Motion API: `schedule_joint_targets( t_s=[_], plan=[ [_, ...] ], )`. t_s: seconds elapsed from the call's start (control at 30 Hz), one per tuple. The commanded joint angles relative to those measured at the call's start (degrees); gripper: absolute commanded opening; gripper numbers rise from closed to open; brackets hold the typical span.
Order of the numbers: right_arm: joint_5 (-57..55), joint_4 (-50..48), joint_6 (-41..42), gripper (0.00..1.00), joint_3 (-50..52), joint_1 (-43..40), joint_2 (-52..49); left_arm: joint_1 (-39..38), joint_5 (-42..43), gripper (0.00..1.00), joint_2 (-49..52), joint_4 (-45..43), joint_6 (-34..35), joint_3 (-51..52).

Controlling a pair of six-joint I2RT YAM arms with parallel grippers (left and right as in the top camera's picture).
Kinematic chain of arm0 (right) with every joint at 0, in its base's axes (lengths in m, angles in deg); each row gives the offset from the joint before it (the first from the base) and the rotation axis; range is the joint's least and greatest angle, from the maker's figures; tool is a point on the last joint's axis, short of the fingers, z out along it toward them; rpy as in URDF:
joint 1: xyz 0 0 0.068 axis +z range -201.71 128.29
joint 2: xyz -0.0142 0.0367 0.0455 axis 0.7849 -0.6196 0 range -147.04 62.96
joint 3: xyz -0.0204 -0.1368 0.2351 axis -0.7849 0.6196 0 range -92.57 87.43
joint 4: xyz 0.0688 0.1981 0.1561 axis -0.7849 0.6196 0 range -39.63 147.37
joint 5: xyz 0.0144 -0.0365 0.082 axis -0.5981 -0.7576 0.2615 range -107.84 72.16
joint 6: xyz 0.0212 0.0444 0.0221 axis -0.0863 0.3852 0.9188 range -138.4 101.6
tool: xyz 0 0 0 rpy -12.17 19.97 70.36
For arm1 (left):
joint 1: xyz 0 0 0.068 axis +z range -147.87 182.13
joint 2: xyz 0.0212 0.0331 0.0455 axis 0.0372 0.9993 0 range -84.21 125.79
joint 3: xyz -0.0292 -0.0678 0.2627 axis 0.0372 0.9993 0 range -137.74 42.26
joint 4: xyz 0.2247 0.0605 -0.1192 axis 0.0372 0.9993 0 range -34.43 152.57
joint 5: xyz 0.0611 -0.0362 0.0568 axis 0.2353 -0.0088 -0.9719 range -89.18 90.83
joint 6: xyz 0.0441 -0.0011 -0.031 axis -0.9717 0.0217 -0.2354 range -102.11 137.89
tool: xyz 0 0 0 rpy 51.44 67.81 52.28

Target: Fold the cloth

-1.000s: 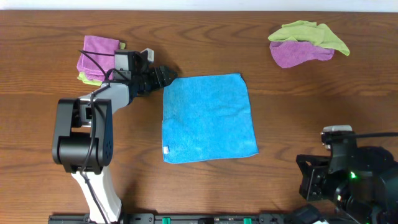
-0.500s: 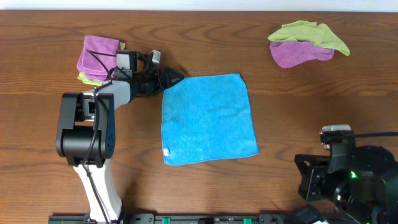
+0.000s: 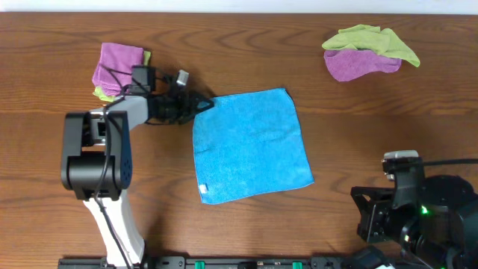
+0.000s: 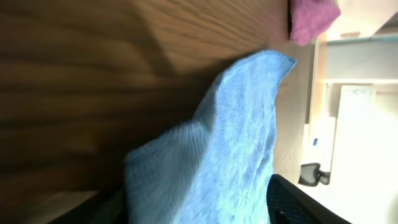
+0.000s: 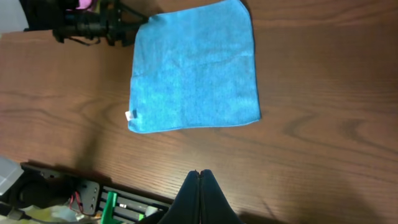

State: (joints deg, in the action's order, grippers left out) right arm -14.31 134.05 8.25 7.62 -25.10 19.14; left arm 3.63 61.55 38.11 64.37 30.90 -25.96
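The sky-blue cloth (image 3: 250,146) lies spread flat mid-table, slightly skewed, with its white tag (image 3: 202,189) at the near-left corner. It also shows in the right wrist view (image 5: 193,74). My left gripper (image 3: 203,104) is at the cloth's far-left corner. In the left wrist view the cloth (image 4: 236,143) rises in a fold between my left gripper's (image 4: 199,211) fingers, which are part open at that corner. My right gripper (image 5: 199,172) is shut and empty, high over the table's near right; its arm (image 3: 418,213) stands there.
A purple cloth on a lime-green one (image 3: 118,67) lies at the back left, just behind my left arm. A lime-green cloth over a purple one (image 3: 366,52) lies at the back right. A rail with electronics (image 5: 124,202) runs along the front edge.
My left gripper has moved right onto the cloth's far-left corner and begun to close on it. The cloth has turned slightly, its near edge swinging right.
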Motion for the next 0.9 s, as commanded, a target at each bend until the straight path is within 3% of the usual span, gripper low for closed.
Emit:
schedule_joint_targets(
  t_s=[0.0, 0.3, 0.5, 0.67, 0.87],
  plan=[
    [0.6, -0.2, -0.6, 0.02, 0.2, 0.4, 0.0, 4.0, -8.0, 0.66, 3.9, 3.5, -2.6, 2.4],
    [1.7, -0.8, -0.6, 0.01, 0.2, 0.4, 0.0, 3.7, -5.2, 0.66, 3.9, 9.6, -7.0, 2.4],
    [3.0, -0.8, -0.6, 0.01, 0.2, 0.4, 0.0, 2.0, -12.9, 0.65, 3.9, 17.0, -8.8, 2.4],
    [3.0, -1.0, -0.6, 0.02, 0.2, 0.4, 0.0, 0.1, -13.0, 0.69, 3.9, 18.9, -7.3, 2.4],
    [3.8, -1.0, -0.6, 0.01, 0.2, 0.4, 0.0, -1.3, -2.5, 0.66, 3.9, 15.6, -6.5, 2.4]
  ],
)
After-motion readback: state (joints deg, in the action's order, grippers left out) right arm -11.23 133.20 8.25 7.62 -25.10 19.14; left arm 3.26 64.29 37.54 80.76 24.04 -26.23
